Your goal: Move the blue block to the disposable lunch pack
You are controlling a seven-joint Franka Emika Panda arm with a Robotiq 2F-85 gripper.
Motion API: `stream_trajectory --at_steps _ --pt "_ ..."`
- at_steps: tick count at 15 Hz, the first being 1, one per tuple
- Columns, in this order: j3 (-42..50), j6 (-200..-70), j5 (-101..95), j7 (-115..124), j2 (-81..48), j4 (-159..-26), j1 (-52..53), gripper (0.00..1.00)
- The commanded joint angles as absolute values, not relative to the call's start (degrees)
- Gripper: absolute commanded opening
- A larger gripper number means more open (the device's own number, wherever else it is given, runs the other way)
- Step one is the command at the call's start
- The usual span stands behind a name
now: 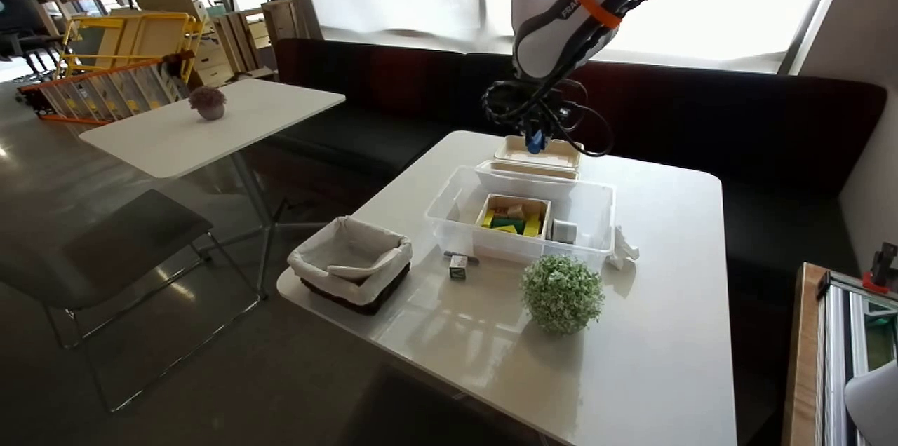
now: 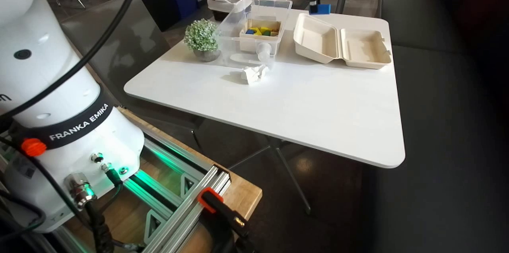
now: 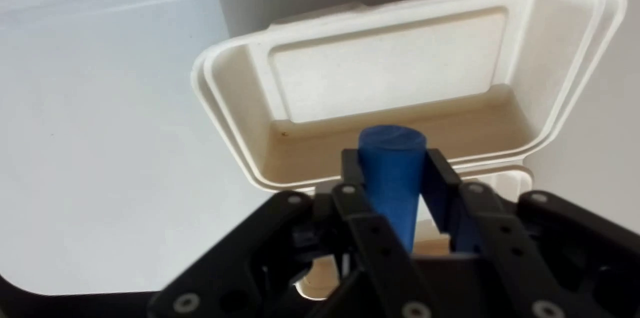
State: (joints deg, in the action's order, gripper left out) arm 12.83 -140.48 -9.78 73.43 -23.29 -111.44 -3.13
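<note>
Plant stands foremost in an exterior view; to its left, a small pale-and-green cube and, at the near left corner of the bench, a cloth-lined basket. Mid-bench: clear tub holding a wooden box of yellow and green blocks, with crumpled paper just beside the tub's right end. Toward the far edge, nearer its left corner, the lunch pack lies open just beyond the tub; above it the gripper holds the blue block raised off the bench, fingers clamped on its two sides, block overlapping the pack's deep half in the wrist view.
</note>
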Motion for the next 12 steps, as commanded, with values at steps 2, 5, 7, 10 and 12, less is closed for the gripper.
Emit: stream_trajectory --at_steps 2,5,7,10,12 --pt "13.12 -144.29 -7.01 71.42 -30.35 -108.15 -4.46 0.08" --pt "11.47 -143.87 -2.14 68.19 -32.93 -106.97 -6.72 0.08" --pt "11.48 -143.9 0.35 66.45 -34.57 -106.04 -7.24 0.08" --pt "11.66 -143.41 3.09 64.33 -36.18 -105.1 -7.77 0.08" --pt "11.64 -142.99 4.53 63.22 -36.77 -104.57 -8.02 0.22"
